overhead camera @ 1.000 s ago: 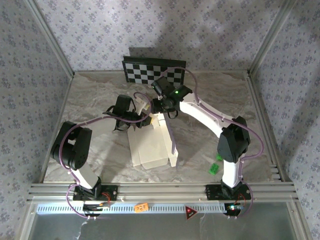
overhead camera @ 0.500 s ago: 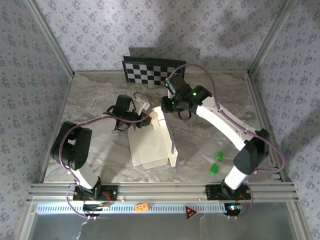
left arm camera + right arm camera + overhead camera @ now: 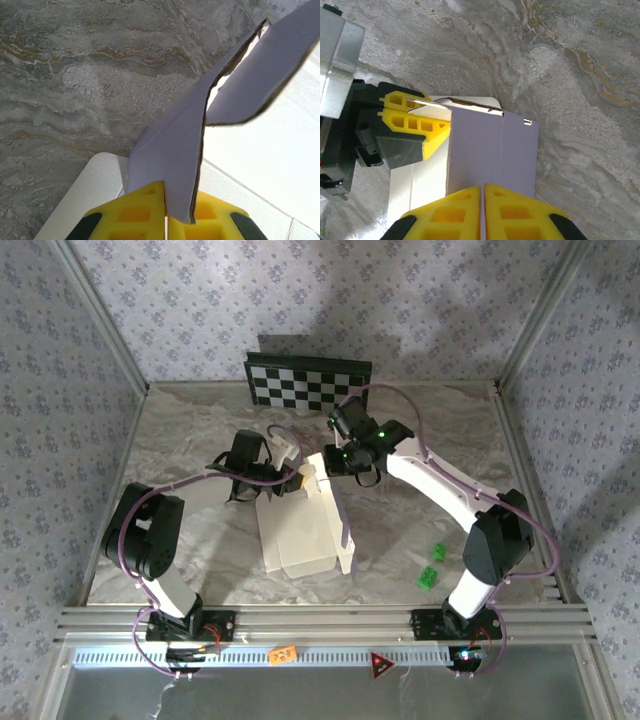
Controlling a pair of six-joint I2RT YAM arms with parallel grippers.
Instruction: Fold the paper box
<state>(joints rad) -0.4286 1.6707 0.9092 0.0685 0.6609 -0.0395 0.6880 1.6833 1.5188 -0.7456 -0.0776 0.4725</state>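
paper box: 1 | robot arms: 2 | pincers: 2, left pincer and right pincer | checkerboard panel: 1 | small green pieces: 2 | worktop: 1 | orange tag: 1 | red triangle sticker: 1

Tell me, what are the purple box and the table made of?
The paper box looks like thin cardboard: matte lavender one face, cream-white the other, with a brownish cut edge. The table looks like grey veined marble, though it may be a printed surface.
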